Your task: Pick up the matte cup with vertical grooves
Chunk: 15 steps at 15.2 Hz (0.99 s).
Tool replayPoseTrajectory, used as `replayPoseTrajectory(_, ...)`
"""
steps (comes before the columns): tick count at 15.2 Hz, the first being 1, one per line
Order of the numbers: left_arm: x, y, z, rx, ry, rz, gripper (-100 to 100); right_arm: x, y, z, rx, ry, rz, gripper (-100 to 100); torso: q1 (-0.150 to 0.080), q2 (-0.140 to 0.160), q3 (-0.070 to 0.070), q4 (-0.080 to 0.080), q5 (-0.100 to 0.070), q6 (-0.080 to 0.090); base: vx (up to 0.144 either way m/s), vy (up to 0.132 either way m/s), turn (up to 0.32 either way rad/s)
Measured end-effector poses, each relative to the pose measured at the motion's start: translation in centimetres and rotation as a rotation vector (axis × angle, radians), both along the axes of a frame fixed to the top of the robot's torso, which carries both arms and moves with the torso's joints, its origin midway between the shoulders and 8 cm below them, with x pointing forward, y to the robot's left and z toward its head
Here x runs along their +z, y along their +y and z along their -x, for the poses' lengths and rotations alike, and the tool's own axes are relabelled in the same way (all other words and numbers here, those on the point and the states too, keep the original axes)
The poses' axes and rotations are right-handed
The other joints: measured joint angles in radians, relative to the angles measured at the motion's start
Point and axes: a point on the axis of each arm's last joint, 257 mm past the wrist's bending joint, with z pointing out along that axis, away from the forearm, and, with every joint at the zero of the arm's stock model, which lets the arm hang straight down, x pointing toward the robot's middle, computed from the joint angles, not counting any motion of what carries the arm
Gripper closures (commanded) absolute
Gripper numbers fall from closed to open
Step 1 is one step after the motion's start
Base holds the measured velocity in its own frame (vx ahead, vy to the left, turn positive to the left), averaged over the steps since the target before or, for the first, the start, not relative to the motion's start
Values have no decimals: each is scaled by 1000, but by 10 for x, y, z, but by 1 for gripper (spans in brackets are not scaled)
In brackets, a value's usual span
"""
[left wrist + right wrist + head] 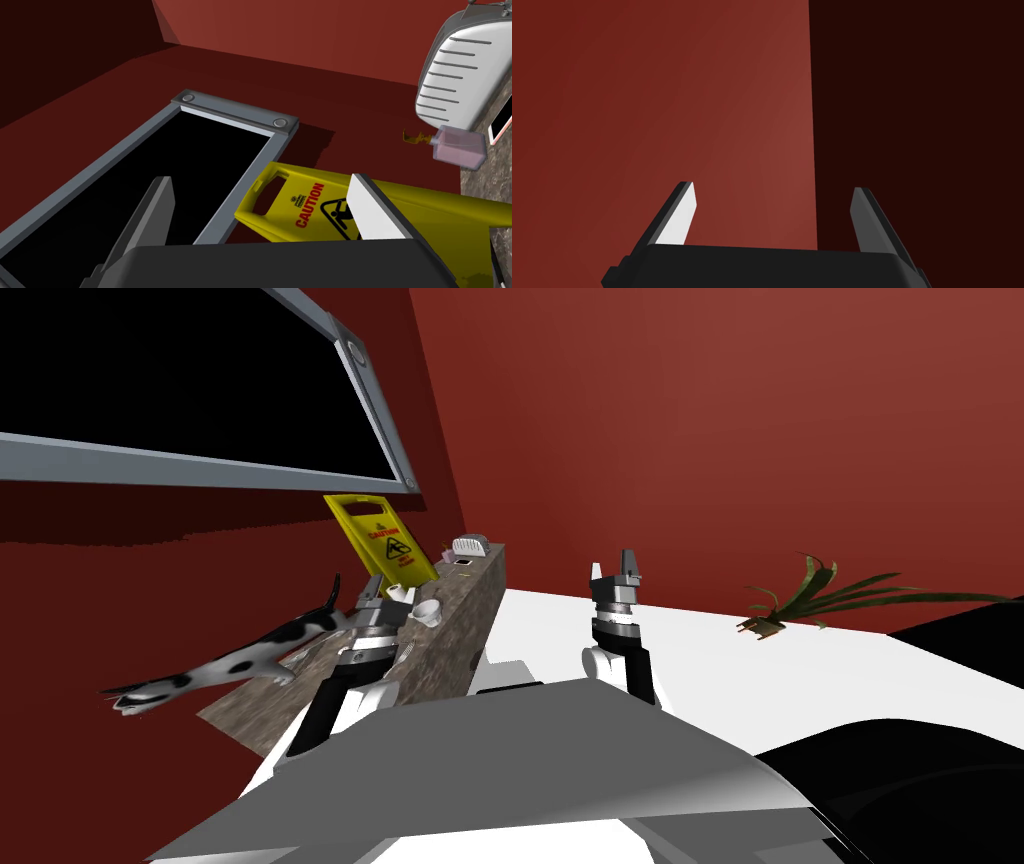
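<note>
A small white cup (428, 611) stands on the speckled stone counter (455, 633), below a yellow caution sign (383, 543); its grooves are too small to make out. My left gripper (386, 594) hovers over the counter just to the left of the cup, apart from it. In the left wrist view the left gripper (262, 200) is open with nothing between its fingers, and it looks past the caution sign (310, 207) toward a window. My right gripper (620, 568) is raised over the white floor, away from the counter, and is open and empty (772, 205).
A white ribbed appliance (452, 75), a pink soap dispenser (459, 149) and a phone (500, 127) sit at the counter's far end. A black-and-white cat (235, 663) lies along the counter's left side. A grey-framed window (200, 388) and red walls stand behind; a plant (800, 598) is at right.
</note>
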Motion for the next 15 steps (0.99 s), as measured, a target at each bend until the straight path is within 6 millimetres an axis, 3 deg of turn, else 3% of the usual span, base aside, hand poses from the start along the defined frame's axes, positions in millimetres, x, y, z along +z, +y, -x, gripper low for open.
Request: replayPoseTrajectory(15, -60, 24, -30, -63, 322, 50, -100, 0, 0, 0, 0, 0, 0, 0, 0, 0, 0, 0, 0, 0, 58, -45, 59)
